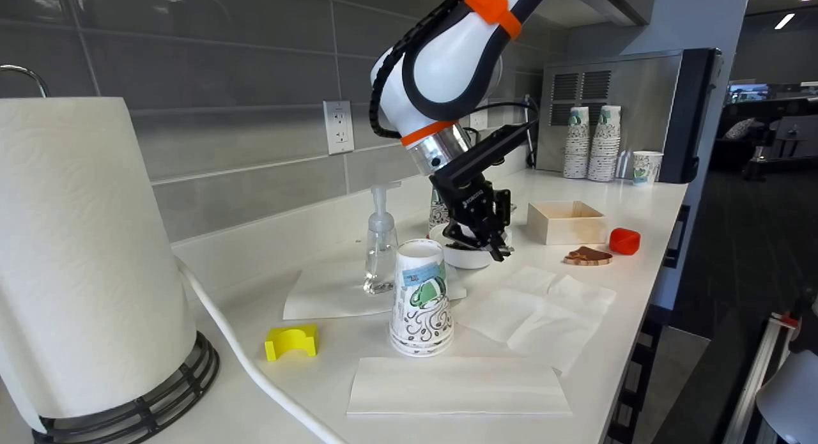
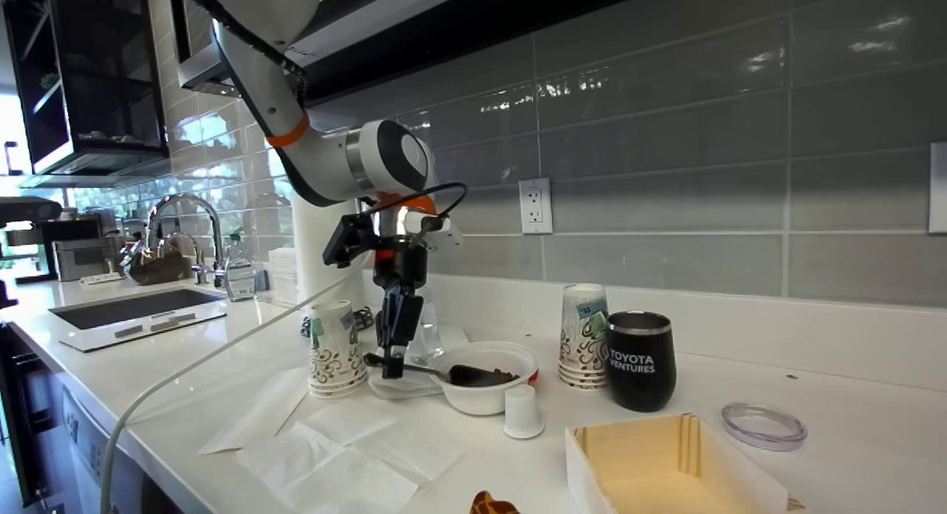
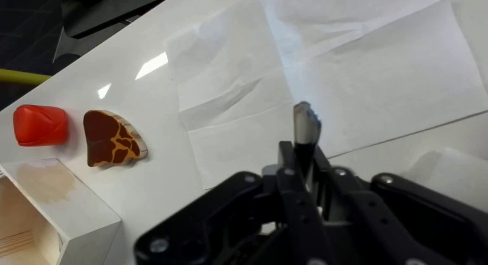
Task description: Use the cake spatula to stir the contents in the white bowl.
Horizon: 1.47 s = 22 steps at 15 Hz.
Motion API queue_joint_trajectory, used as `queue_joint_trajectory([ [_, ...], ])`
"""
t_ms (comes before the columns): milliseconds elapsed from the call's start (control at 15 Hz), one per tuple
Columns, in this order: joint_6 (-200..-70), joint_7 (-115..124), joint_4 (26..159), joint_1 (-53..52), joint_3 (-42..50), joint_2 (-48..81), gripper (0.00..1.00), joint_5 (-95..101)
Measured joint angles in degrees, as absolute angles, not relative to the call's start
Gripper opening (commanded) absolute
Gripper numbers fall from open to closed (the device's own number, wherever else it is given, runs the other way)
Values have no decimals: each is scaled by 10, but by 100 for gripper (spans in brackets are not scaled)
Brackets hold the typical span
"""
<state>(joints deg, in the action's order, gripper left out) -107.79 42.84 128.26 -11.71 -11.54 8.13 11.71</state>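
Observation:
The white bowl (image 2: 481, 401) stands on the counter in an exterior view and is partly hidden by my gripper in an exterior view (image 1: 468, 260). The dark reddish-brown contents (image 2: 506, 376) show at the bowl's far right inside. The black cake spatula (image 2: 473, 376) lies tilted, its blade inside the bowl against the contents and its handle out over the left rim. My gripper (image 2: 393, 369) is shut on the handle, just outside the bowl. In the wrist view the fingertips (image 3: 305, 152) pinch the spatula handle (image 3: 306, 126); the blade is hidden there.
Printed paper cups (image 1: 422, 297) and a soap dispenser (image 1: 381, 246) stand near the bowl. A small white cup (image 2: 522, 412) is close in front. A second cup stack (image 2: 582, 336), black tumbler (image 2: 641, 366) and wooden box (image 1: 562, 225) stand beyond. Paper sheets (image 3: 244, 85) lie beside.

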Motion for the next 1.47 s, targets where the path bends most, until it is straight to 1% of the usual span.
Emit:
queue_joint_trajectory([
  [800, -1077, 415, 1278, -119, -104, 71, 1, 108],
  [1267, -1076, 284, 1279, -81, -71, -8, 1, -25],
  [1467, -1055, 221, 1279, -61, -51, -22, 1, -90],
])
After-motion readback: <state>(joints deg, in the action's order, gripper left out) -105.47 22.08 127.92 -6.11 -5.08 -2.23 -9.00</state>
